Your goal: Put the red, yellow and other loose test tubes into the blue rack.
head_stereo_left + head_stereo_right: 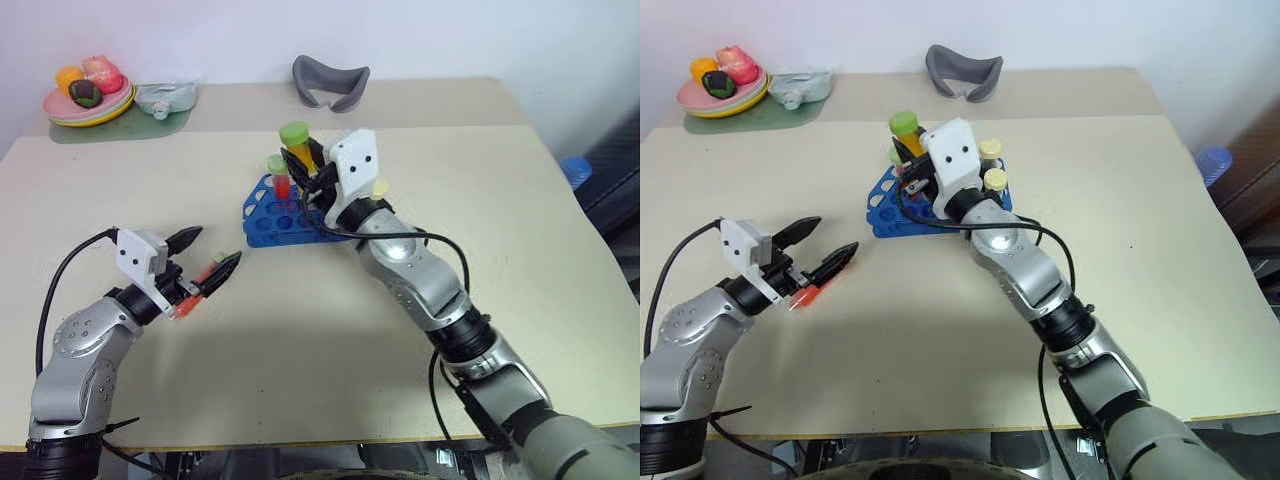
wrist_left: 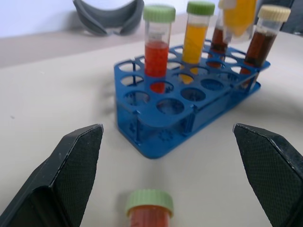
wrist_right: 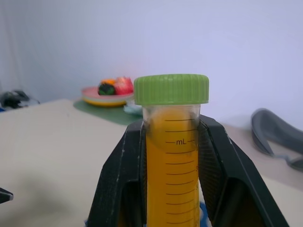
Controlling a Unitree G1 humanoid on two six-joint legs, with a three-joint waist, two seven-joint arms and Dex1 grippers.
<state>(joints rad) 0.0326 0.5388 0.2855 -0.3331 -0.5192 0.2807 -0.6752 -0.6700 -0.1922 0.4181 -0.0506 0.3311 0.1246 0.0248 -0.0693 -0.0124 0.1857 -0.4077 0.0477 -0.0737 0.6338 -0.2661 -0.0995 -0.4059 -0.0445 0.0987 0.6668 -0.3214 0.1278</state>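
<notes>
Right gripper [image 3: 170, 156] clamped on a yellow tube [image 3: 171, 161], upright, green cap up, above the blue rack [image 1: 275, 220], left gripper [image 1: 212, 250] spread wide, a red tube [image 2: 149, 213] lying flat on the table [image 1: 300, 340] between its fingers, cap toward the rack

Rack [image 1: 285, 215] at the desk's [image 1: 520, 260] centre, tubes standing in it — a loose tube [image 1: 197, 287] lies left, plate [image 1: 88, 105] behind.

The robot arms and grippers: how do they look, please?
Both arms have silver-grey rounded shells with black joints and loose black cables. Each wrist carries a white, boxy camera housing. The left gripper and the right gripper each have two black, tapered fingers with textured inner pads.
</notes>
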